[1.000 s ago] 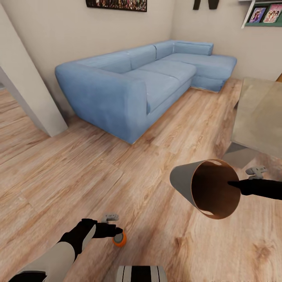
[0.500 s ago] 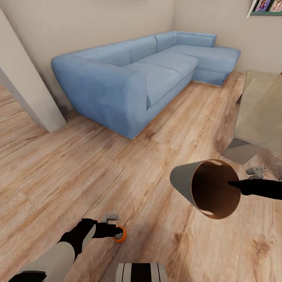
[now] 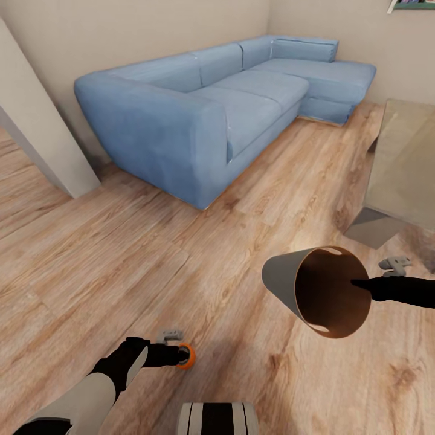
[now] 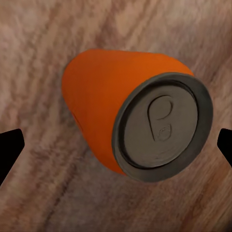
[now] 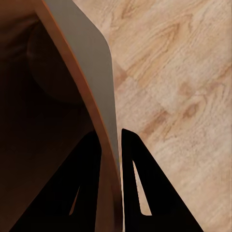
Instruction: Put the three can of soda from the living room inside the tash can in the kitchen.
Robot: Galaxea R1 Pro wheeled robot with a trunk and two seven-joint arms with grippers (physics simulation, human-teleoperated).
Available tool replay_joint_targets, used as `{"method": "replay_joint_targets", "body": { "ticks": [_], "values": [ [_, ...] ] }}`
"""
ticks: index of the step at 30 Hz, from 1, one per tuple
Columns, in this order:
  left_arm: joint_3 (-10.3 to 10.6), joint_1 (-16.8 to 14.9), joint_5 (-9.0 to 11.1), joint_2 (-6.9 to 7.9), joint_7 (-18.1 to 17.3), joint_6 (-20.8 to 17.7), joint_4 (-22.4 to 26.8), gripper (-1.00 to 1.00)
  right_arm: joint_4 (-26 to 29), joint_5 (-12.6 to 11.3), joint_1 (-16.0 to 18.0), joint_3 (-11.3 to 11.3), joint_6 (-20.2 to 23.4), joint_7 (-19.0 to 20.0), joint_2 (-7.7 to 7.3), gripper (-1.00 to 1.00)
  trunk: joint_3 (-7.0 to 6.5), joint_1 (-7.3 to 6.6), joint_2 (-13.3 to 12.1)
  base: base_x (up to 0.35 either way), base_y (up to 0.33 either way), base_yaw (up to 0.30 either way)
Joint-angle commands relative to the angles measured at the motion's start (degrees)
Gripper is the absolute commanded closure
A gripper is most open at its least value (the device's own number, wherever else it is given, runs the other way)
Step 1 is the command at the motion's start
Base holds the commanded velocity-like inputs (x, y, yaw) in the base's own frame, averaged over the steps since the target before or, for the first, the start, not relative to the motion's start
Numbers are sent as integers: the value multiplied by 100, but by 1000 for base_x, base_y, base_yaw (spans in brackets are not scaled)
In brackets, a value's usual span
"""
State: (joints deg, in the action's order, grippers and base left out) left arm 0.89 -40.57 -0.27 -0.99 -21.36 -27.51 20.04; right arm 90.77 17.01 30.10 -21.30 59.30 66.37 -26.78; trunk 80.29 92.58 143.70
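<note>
An orange can of soda point(image 3: 186, 356) lies tilted over the wood floor, just past the fingertips of my left gripper point(image 3: 179, 354). Seen from the left wrist, the can point(image 4: 106, 106) turns its silver top to the camera. It sits between the two black fingertips point(image 4: 9, 147), which stand wide apart and do not touch it, so my left gripper point(image 4: 116, 145) is open. My right gripper point(image 3: 357, 282) is shut on the rim of the tash can point(image 3: 281, 278), which hangs tipped on its side with its orange-brown inside showing. In the right wrist view the gripper point(image 5: 111, 133) pinches the bin's wall point(image 5: 92, 58).
A light blue corner sofa point(image 3: 211, 115) fills the back of the living room. A grey low table point(image 3: 405, 163) stands at the right edge, and a pale wall corner point(image 3: 42, 145) juts in at the left. My base point(image 3: 217, 420) shows at the bottom.
The whole view has shifted, with the sofa sliding up the picture. The orange can has come up from below my left fingers to level with them. The right gripper still holds the bin.
</note>
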Motion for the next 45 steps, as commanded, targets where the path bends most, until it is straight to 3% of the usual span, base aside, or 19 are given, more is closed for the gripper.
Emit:
{"method": "replay_joint_targets", "body": {
  "ticks": [1, 19, 23, 36, 37, 45],
  "values": [
    [0, 1, 0, -1, 0, 0, 0, -100, 2, -110, 1, 2, 70, 25, 2, 100, 2, -1, 0, 0, 0, 0],
    [-1, 1, 0, -4, 0, -3, 16, -100, 2, -105, -4, 84, 70, 25, 7, 100, 7, -1, 0, 0, 0, 0],
    [1, 3, 0, -6, 0, -6, 17, -100, 2, -105, -4, 89, 70, 25, 7, 100, 112, 10, 6, 0, 0, 0],
    [-4, -1, 0, 0, -3, 0, 23, -100, 2, -108, -4, 117, 70, 25, 7, 100, 148, 10, 6, 0, 0, 0],
    [-3, 0, 0, 0, -4, 0, 23, 100, 2, -109, -4, 117, 70, 25, 7, 100, 148, 10, 6, 0, 0, 0],
    [3, -1, 0, -5, -2, 0, 19, 100, 2, -108, -4, 119, 70, 25, 7, 100, 149, 10, 6, 0, 0, 0]
  ]
}}
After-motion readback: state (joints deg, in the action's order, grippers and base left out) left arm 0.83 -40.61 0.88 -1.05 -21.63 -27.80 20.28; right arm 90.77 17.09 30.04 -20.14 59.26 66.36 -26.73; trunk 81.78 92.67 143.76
